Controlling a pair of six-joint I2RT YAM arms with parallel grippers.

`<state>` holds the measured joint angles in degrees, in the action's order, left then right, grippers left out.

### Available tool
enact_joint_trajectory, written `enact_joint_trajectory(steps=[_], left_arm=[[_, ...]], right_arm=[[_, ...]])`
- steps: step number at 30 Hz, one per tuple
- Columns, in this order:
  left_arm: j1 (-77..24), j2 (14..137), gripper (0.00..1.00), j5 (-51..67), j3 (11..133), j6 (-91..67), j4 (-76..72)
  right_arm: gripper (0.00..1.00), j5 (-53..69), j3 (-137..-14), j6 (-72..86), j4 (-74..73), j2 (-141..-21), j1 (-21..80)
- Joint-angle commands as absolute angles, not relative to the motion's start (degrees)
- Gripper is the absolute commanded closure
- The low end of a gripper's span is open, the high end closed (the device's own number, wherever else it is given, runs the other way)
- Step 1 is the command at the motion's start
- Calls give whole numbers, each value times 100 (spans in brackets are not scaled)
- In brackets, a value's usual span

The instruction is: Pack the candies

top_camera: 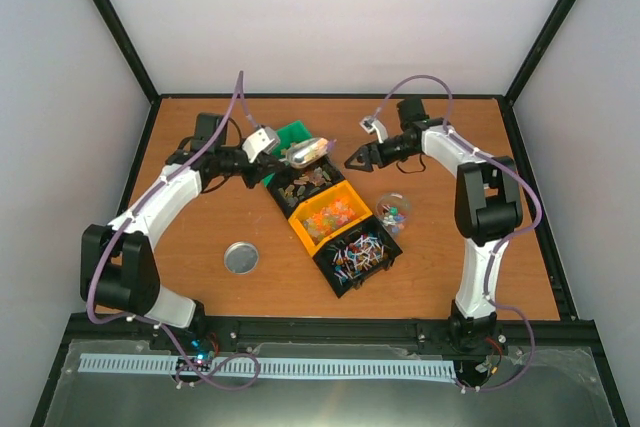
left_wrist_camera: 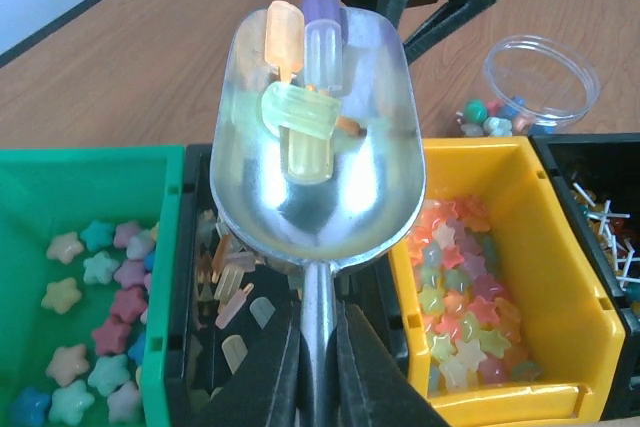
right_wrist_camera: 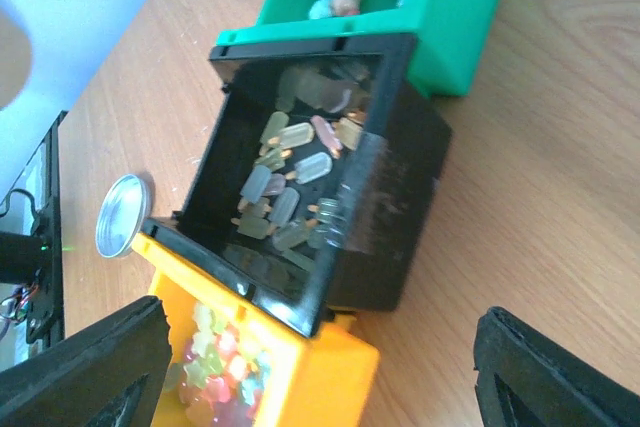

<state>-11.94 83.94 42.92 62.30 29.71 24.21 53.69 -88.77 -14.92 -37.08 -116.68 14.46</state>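
**Jaws and load at the scoop-to-jar transfer**

Top view: jaws of left gripper (top_camera: 255, 152) closed tight on the handle of the scoop (top_camera: 305, 152), held aloft beyond the yellow bin (top_camera: 300, 219). Jaws of right gripper (top_camera: 358, 159) spread wide and empty, also beyond that bin. Clear jar (top_camera: 393, 212) just right of it, round lid (top_camera: 241, 258) well to its left.

Left wrist view: scoop bowl roughly level, loaded with a few popsicle-shaped candies (left_wrist_camera: 300, 117), above the black bin (left_wrist_camera: 190, 177) touching the yellow bin's left side. Jar, a few sweets inside, past the yellow bin's far right corner.

Right wrist view: nothing between the spread jaws. More candies loose in the black bin against the yellow bin, green bin (right_wrist_camera: 450, 27) beyond.

Step judged: carrying a scoopful toward the jar. Next move likely calls for centring over the jar mouth and tipping slowly, perhaps with the right gripper steadying the jar.
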Motion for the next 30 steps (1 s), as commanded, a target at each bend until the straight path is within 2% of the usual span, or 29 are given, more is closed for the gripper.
enact_joint_trajectory(steps=[1, 13, 30], left_arm=[[-1440, 8230, 99, 4601, 6618, 3150, 2635], [-2520, 8427, 99, 4604, 7017, 4052, 3657], [-3615, 10280, 99, 3334, 9393, 4386, 5768]], right_arm=[[17, 5535, -8671, -1374, -3407, -11341, 1124], [13, 5469, -8195, -1047, -3126, -10984, 515], [7, 5408, -7423, -817, -2706, -10602, 34]])
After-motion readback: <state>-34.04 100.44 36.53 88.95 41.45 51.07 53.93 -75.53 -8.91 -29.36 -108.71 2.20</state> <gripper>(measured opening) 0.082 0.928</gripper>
